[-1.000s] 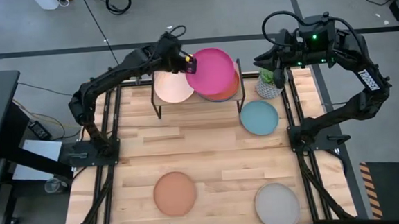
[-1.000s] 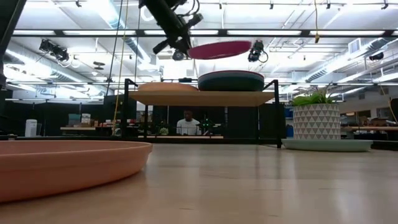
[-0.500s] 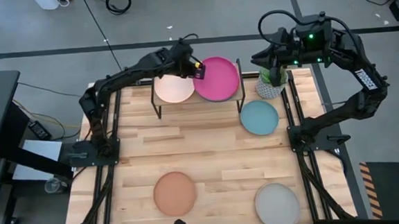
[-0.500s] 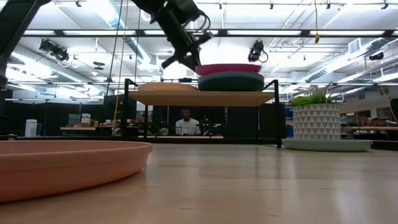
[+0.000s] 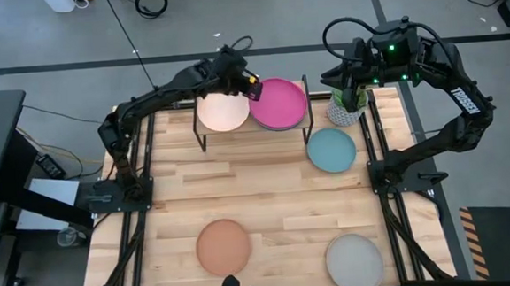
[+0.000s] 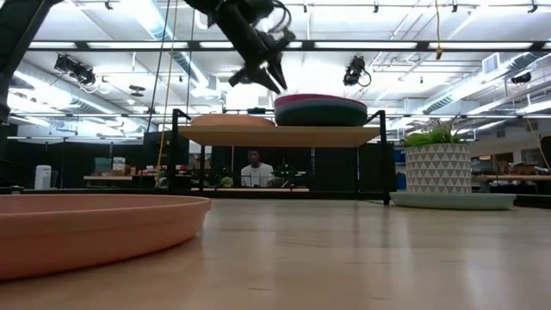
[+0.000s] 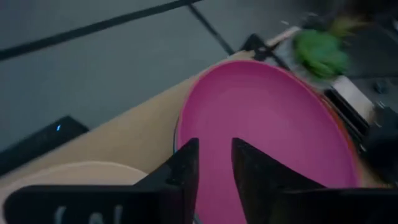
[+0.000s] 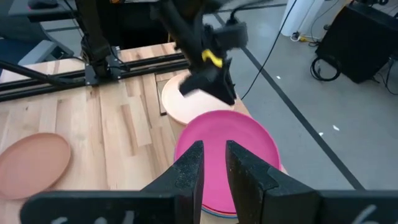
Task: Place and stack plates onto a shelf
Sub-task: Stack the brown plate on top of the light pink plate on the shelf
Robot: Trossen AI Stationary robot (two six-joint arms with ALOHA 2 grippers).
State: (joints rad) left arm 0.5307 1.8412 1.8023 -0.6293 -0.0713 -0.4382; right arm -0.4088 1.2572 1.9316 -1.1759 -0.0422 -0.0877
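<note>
- Resting on top of the stack at the right end of the shelf [image 5: 211,126], the pink plate [image 5: 278,102] lies flat and free of both grippers; a dark teal plate [image 6: 320,114] shows directly beneath it in the low view.
- The left gripper [image 5: 253,88] hangs above the shelf at the pink plate's left edge, just clear of its rim in the low view [image 6: 274,80]. Its two fingers [image 7: 180,171] stand slightly apart with a narrow gap between them and nothing held.
- A cream-white plate [image 5: 223,112] lies alone on the left half of the shelf top, beside the stack.
- The right gripper [image 5: 340,86] hangs off the shelf's right end, above a potted plant [image 5: 344,109] in a white patterned pot. Its fingers [image 8: 188,168] are close together with a thin gap, holding nothing.
- A pale blue plate [image 5: 331,150] lies on the table [image 5: 267,195] just in front of the plant, to the right of the shelf.
- A peach-tan plate [image 5: 223,247] lies near the front edge of the table, left of centre.
- A grey plate [image 5: 354,260] lies at the front right of the table, well apart from the peach-tan plate.
- A person [image 6: 256,170] shows in the room beyond the table, seen under the shelf in the low view.
</note>
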